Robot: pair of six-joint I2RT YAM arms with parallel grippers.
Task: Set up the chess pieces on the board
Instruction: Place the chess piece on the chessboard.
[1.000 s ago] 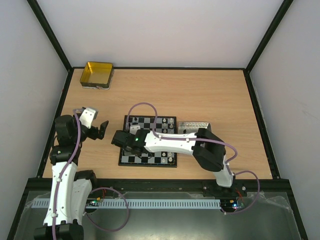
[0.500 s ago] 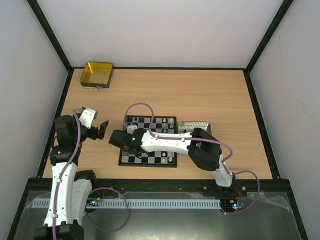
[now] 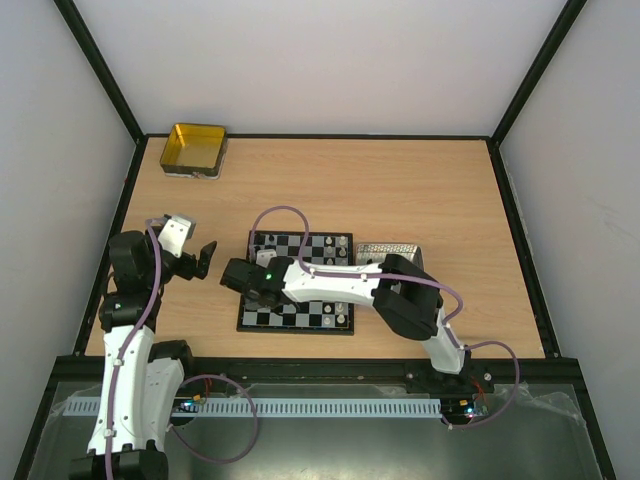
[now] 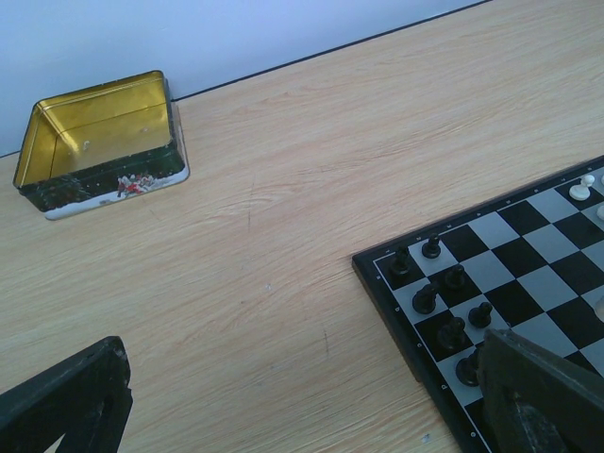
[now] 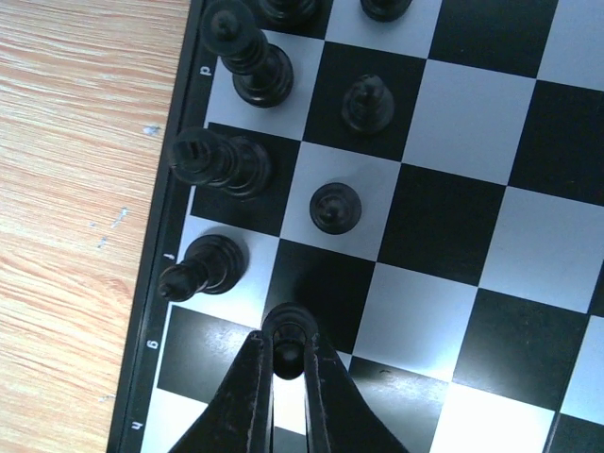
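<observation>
Wooden counter, board edge.
Right end effector pinches a black pawn; I should lower it upright, mid-square.

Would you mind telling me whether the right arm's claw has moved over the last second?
Yes. In the top view the right claw has crept slightly toward the far edge of the small black-and-white chessboard, staying over its left border, closed on a tiny black chess piece.

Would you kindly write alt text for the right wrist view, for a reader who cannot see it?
The right end effector pinches a black pawn over a black square near the left edge of the board. Seven more black pieces stand on the two files nearest that edge, with bare wooden table beyond.
</observation>
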